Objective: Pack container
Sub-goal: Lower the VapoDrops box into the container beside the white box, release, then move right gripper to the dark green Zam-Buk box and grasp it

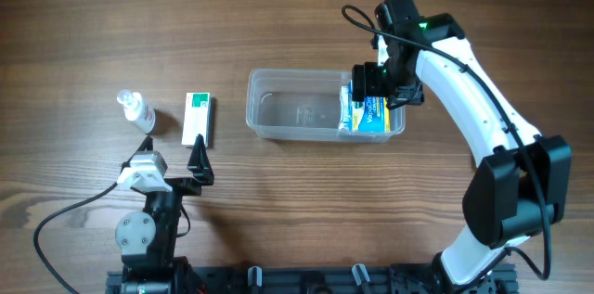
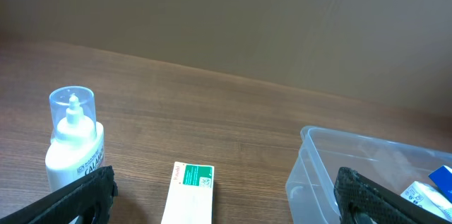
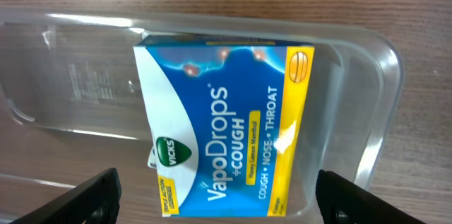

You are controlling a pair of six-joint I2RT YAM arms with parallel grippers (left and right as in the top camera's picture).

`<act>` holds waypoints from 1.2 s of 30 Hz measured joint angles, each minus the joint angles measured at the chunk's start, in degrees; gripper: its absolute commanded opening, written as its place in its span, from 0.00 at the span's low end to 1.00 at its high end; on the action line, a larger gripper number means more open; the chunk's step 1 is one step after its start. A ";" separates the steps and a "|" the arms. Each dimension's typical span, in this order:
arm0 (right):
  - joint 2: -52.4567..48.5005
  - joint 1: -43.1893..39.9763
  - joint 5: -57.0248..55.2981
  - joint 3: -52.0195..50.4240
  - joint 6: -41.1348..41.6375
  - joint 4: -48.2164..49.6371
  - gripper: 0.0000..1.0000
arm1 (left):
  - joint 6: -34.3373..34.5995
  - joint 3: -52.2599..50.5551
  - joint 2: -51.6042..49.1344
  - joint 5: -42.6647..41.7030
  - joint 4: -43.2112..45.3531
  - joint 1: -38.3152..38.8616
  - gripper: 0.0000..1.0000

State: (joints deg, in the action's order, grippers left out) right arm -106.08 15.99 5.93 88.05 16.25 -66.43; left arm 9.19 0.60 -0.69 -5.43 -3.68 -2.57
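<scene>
The container [image 1: 290,74] is a clear tub in the middle of the table. A blue Vicks VapoDrops box [image 1: 369,118] lies flat in its right end. My right gripper [image 1: 376,85] hovers just above that box, open, with a finger on each side and not touching it; in the right wrist view the box [image 3: 226,132] fills the space between the fingers [image 3: 219,199] inside the container [image 3: 371,90]. My left gripper [image 1: 172,157] is open and empty, just in front of a white and green box [image 1: 197,118] and a small white bottle [image 1: 137,111].
In the left wrist view the bottle [image 2: 74,146] stands at the left, the white and green box [image 2: 189,196] lies between my fingers [image 2: 226,206], and the container [image 2: 367,174] is at the right. Bare wooden table surrounds them.
</scene>
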 measured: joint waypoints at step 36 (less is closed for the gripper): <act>19.06 -41.03 -11.78 -20.22 -40.89 -0.90 1.00 | -0.13 0.00 0.00 0.00 0.00 0.00 1.00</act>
State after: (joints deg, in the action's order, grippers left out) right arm -87.02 -25.04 -5.85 67.83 -24.64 -67.33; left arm 9.06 0.60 -0.69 -5.43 -3.68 -2.57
